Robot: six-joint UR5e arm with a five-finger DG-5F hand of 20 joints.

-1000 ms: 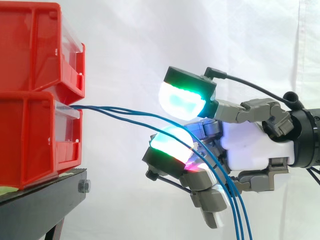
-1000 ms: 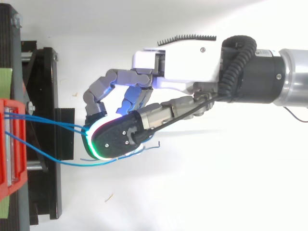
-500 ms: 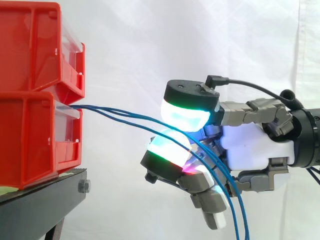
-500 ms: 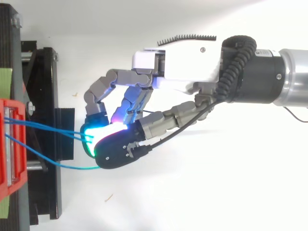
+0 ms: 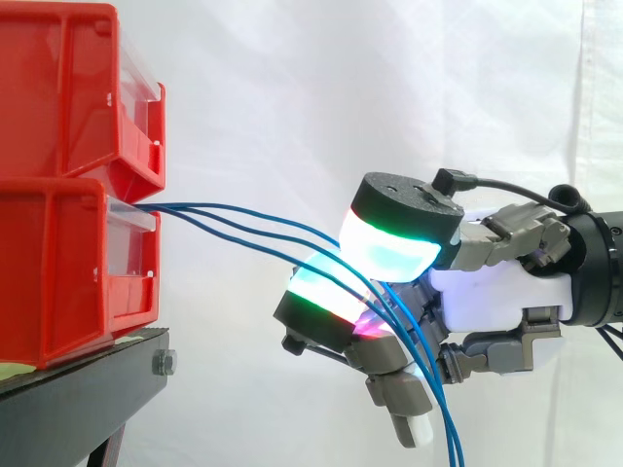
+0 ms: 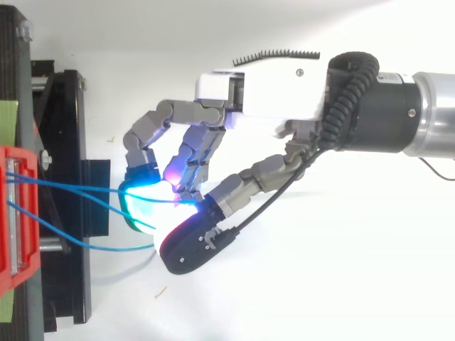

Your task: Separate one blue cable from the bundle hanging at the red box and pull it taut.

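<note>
Three thin blue cables (image 5: 165, 207) leave the front of the lower red box (image 5: 68, 263) close together. I see them fan apart and sag in shallow arcs. They pass between the pads of the hand (image 5: 492, 292), then drop steeply below it, all slack.

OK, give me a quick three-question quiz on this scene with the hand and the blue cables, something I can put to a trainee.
1. True or false: the blue cables run in a straight, taut line from the bin to the hand.
2. Which bin do the cables leave? A) the upper red bin B) the lower red bin C) neither
3. Fill in: past the hand, the cables hang ___.
Key: 1 false, they sag in a curve; 2 B; 3 down.
</note>
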